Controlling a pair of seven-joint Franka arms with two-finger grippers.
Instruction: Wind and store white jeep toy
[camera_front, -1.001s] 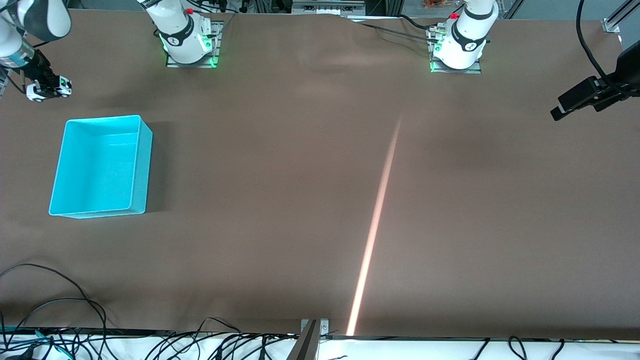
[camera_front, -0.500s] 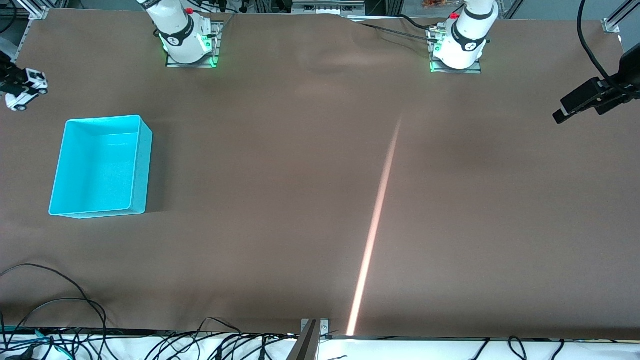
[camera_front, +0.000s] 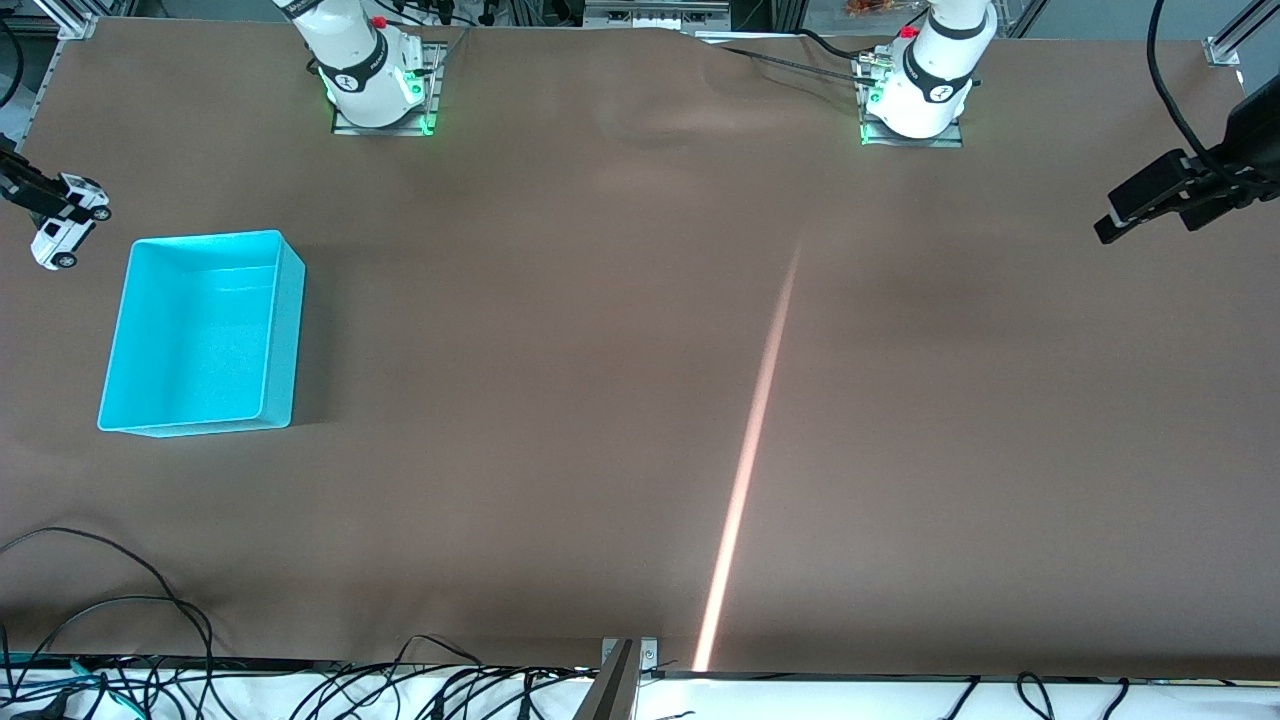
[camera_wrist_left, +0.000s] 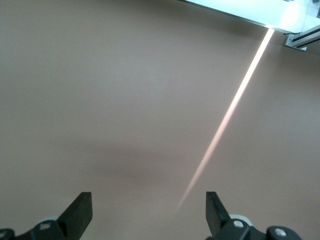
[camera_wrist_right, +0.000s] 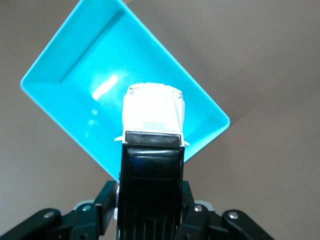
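My right gripper (camera_front: 50, 212) is shut on the white jeep toy (camera_front: 58, 233) and holds it in the air at the right arm's end of the table, just beside the cyan bin (camera_front: 285, 320). In the right wrist view the white jeep toy (camera_wrist_right: 152, 112) with its black roof sits clamped between my fingers (camera_wrist_right: 102, 205), its white nose pointing over the open cyan bin (camera_wrist_right: 75, 65). My left gripper (camera_front: 1105, 228) is open and empty in the air at the left arm's end of the table; its fingers (camera_wrist_left: 80, 210) stand wide apart over bare brown table.
The brown table cover (camera_front: 600, 400) carries a bright streak of light (camera_front: 750, 450) running toward the front edge. Loose black cables (camera_front: 120, 640) lie along the front edge. The two arm bases (camera_front: 375, 80) stand at the back.
My right gripper with the jeep swung outward past the table's end, then came back higher up, closer to the cyan bin. The left gripper barely shifted.
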